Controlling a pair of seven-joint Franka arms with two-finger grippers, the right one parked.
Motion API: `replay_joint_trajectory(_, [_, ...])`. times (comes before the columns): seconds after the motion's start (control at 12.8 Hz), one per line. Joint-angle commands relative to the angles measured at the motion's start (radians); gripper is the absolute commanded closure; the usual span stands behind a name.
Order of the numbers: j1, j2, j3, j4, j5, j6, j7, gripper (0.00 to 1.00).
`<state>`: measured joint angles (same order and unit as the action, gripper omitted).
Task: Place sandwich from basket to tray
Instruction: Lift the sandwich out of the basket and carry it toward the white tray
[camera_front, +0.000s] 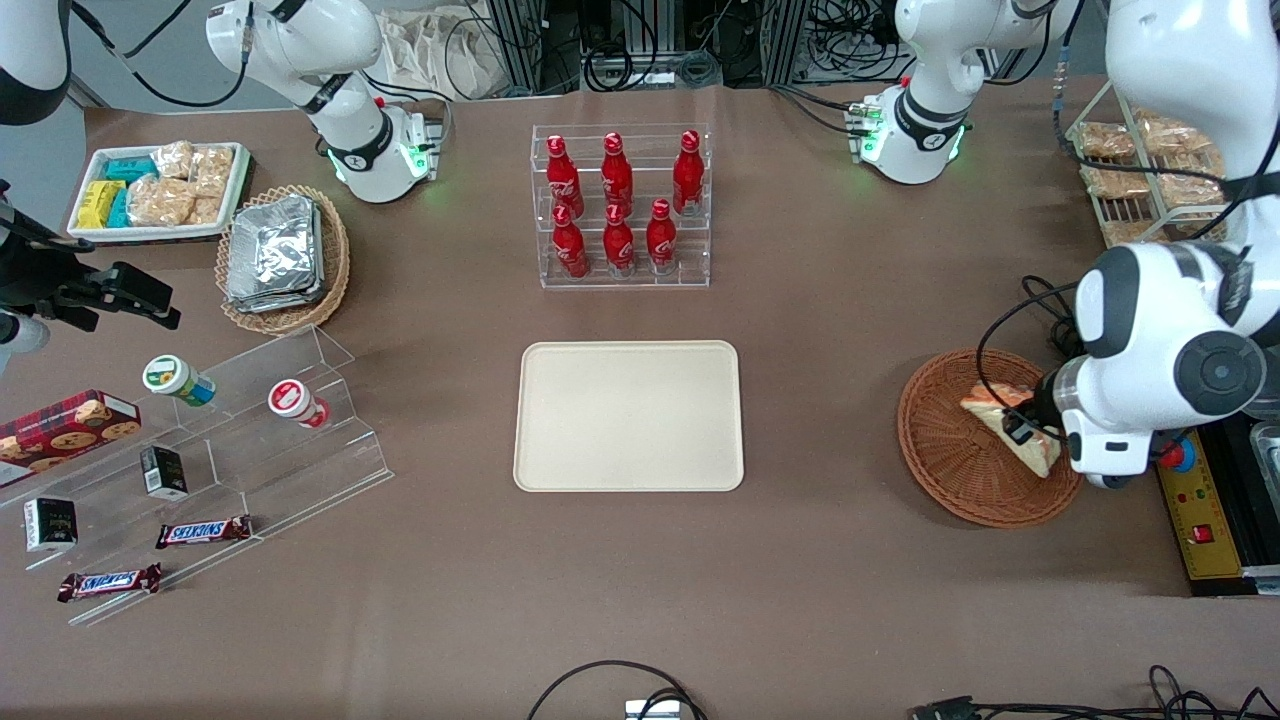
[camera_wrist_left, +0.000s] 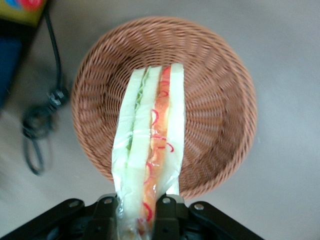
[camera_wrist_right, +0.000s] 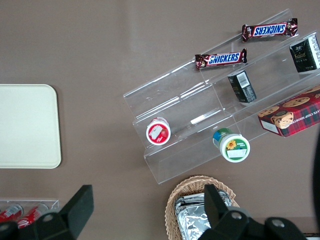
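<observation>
The sandwich (camera_front: 1010, 425), a plastic-wrapped wedge of pale bread with orange-red and green filling (camera_wrist_left: 150, 150), hangs over the reddish-brown wicker basket (camera_front: 950, 450), lifted off its floor. My gripper (camera_front: 1025, 432) is shut on the sandwich's wide end; black fingers (camera_wrist_left: 167, 220) press the wrap from both sides. In the left wrist view the basket (camera_wrist_left: 215, 100) lies below the sandwich with nothing else in it. The cream-beige tray (camera_front: 628, 416) lies bare at mid-table, well away from the basket toward the parked arm's end.
A clear rack of red bottles (camera_front: 620, 205) stands farther from the front camera than the tray. A control box (camera_front: 1205, 520) and cables (camera_wrist_left: 40, 125) lie beside the basket. Stepped acrylic shelves with snacks (camera_front: 210, 460), a foil-pack basket (camera_front: 280, 255) and a white snack tray (camera_front: 160, 190) sit at the parked arm's end.
</observation>
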<state>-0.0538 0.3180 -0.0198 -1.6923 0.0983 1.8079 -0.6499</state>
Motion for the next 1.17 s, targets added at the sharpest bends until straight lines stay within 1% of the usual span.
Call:
replay_joint_trajectory(0.0, [-0.023, -0.055, -0.074, 0.081, 0.040, -0.067, 0.214, 1.00])
replay_joint_trajectory(0.08, [-0.043, -0.078, -0.084, 0.091, 0.038, -0.067, 0.229, 1.00])
replay_joint_trajectory(0.31, [-0.052, -0.126, -0.184, 0.134, 0.038, -0.145, 0.295, 1.00])
replay_joint_trajectory(0.47, [-0.054, -0.143, -0.271, 0.161, 0.003, -0.162, 0.250, 1.00])
replay_joint_trajectory(0.63, [-0.060, -0.139, -0.359, 0.155, -0.044, -0.167, 0.178, 1.00])
replay_joint_trajectory(0.7, [-0.081, -0.125, -0.400, 0.154, -0.086, -0.156, 0.158, 1.00])
replay_joint_trajectory(0.78, [-0.098, -0.096, -0.425, 0.152, -0.106, -0.144, 0.072, 1.00])
replay_joint_trajectory(0.86, [-0.119, -0.061, -0.442, 0.154, -0.106, -0.092, -0.026, 1.00])
replay_joint_trajectory(0.94, [-0.138, -0.039, -0.457, 0.151, -0.088, -0.012, -0.049, 1.00])
replay_joint_trajectory(1.1, [-0.164, 0.024, -0.459, 0.149, -0.068, 0.034, 0.031, 1.00])
